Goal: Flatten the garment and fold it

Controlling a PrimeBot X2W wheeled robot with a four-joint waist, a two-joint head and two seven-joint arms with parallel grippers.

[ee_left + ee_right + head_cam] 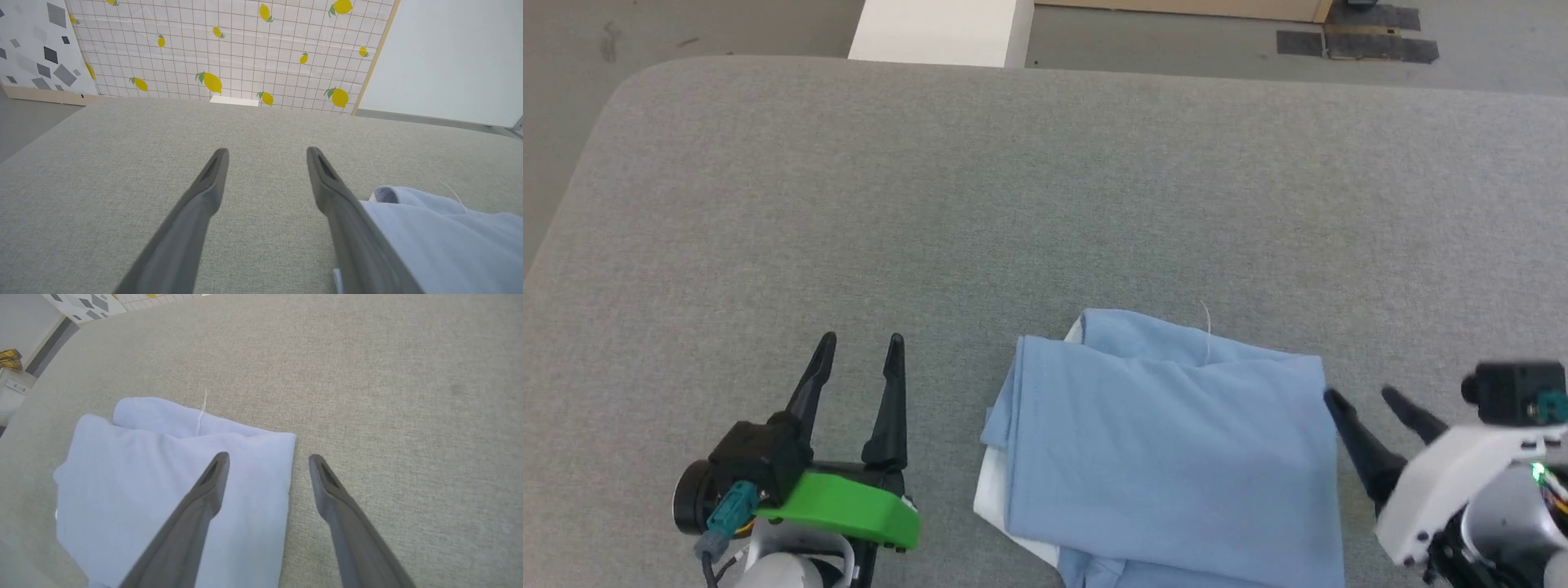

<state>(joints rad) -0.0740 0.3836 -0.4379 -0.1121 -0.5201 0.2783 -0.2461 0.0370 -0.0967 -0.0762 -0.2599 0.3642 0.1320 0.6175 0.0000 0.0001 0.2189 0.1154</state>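
Left jaws: spread wide and empty, fingers over bare bench. The garment lies just off their right side, and I see no contact.
Garment: doubled into a rough rectangle between the two sets of jaws. A white panel peeks out on the side facing the left jaws, and a loose thread stands up near the far fold.
Handling: I judge it light, soft and limp, in several layers. If I lift it by the top layer alone, I expect the stack to sag and slide apart.
Where to hold: I would pinch through all layers at a corner, one corner per set of jaws, keeping clear of the thread.
Right jaws: wide open and holding nothing, straddling the garment's nearest edge. One finger is above cloth and the other above bare bench.
Edges: the bench's rounded corner sits well ahead of the left jaws and to their left. The garment's near end runs out of the head view, so I cannot judge that margin.
Room: there is broad open bench ahead of both sets of jaws for spreading or dragging.
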